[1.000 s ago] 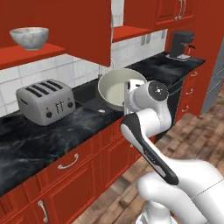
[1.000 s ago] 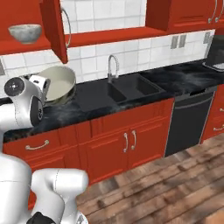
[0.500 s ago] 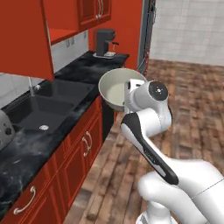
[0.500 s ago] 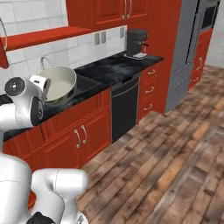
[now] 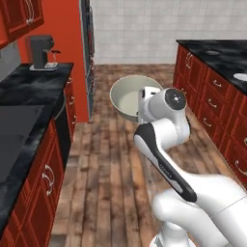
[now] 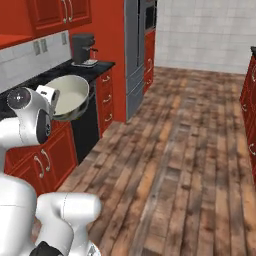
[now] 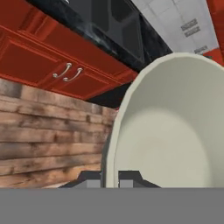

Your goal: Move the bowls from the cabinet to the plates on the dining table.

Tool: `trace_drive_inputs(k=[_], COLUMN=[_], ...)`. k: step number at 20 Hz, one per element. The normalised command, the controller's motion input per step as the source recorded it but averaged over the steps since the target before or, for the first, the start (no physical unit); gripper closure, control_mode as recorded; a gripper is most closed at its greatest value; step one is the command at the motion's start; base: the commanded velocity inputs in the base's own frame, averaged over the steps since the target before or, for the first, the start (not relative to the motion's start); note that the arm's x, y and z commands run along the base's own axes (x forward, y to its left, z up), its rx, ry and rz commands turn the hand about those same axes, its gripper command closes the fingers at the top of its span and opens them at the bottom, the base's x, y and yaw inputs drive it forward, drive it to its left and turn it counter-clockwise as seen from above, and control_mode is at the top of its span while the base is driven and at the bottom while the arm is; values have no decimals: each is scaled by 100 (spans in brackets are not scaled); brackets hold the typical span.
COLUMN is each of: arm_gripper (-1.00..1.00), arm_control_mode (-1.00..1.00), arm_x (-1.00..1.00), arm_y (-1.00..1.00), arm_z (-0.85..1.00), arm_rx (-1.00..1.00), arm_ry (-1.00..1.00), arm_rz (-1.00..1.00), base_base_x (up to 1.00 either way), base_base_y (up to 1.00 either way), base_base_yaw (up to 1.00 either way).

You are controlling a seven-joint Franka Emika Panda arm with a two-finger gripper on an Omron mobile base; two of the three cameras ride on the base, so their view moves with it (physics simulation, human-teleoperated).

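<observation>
A plain cream-beige bowl (image 5: 131, 95) hangs tilted in the air over the wooden floor. My gripper (image 7: 110, 178) is shut on the bowl's rim (image 7: 109, 144), one fingertip on each side of it. The same bowl (image 6: 67, 96) shows in front of my white wrist in the right base view. At the right stands the dining table (image 5: 200, 47), a black marble slab on red fronts. Two plates lie on it, one with a dark centre (image 5: 212, 52) and a white one (image 5: 240, 76). The cabinet is out of view.
A black counter (image 5: 29, 84) on red fronts runs along the left with a coffee machine (image 5: 41, 52). Beyond it stand a tall steel fridge (image 6: 134, 50) and a red wall cupboard (image 6: 60, 12) with shut doors. Open wooden floor (image 6: 185, 130) lies between counter and table.
The whole picture has swung as the base turned: toaster and shelf have left, the floor and dining table have come in. The bowl has stayed in my shut gripper.
</observation>
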Motion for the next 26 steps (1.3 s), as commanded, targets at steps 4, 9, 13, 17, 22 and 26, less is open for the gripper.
trace_drive_inputs(k=[4, 9, 13, 17, 22, 26], arm_gripper=[100, 100, 100, 100, 100, 100], arm_control_mode=[100, 100, 100, 100, 100, 100], arm_x=[0, 0, 0, 0, 0, 0], arm_y=[0, 0, 0, 0, 0, 0], arm_z=[0, 0, 0, 0, 0, 0], arm_rx=[0, 0, 0, 0, 0, 0], arm_ry=[0, 0, 0, 0, 0, 0], arm_rz=[0, 0, 0, 0, 0, 0], base_base_x=[0, 19, 81, 100, 100, 100], base_base_y=[-17, -21, -15, -12, -3, 0], base_base_yaw=[-52, -43, -37, -33, -32, -31])
